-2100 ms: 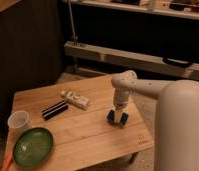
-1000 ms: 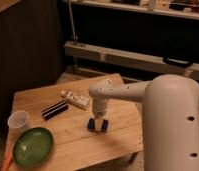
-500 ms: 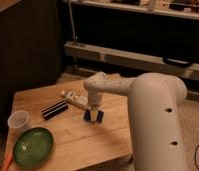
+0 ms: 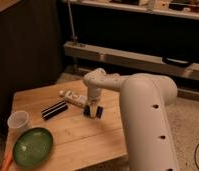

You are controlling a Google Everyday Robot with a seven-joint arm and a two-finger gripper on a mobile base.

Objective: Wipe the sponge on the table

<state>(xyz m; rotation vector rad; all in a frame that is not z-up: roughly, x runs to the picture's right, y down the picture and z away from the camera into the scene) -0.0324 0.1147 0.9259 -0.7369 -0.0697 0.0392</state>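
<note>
A low light-brown wooden table point(image 4: 83, 136) fills the lower left of the camera view. My white arm reaches in from the right and bends down over the table's middle. The gripper point(image 4: 93, 111) points straight down and is shut on the small blue sponge point(image 4: 92, 113), which presses against the tabletop. The sponge's dark blue shows on both sides of the fingers. The sponge sits just in front of a white bottle point(image 4: 73, 96) lying on its side.
A black-and-white striped flat bar point(image 4: 54, 110) lies left of the sponge. A green plate point(image 4: 32, 146) sits at the front left, with a clear plastic cup point(image 4: 18, 121) behind it and an orange object point(image 4: 7, 161) at the table's left edge. A dark shelf stands behind.
The gripper has slid the sponge across the tabletop from the right side leftward and toward the back, ending close to the white bottle. The arm has swung further into view.
</note>
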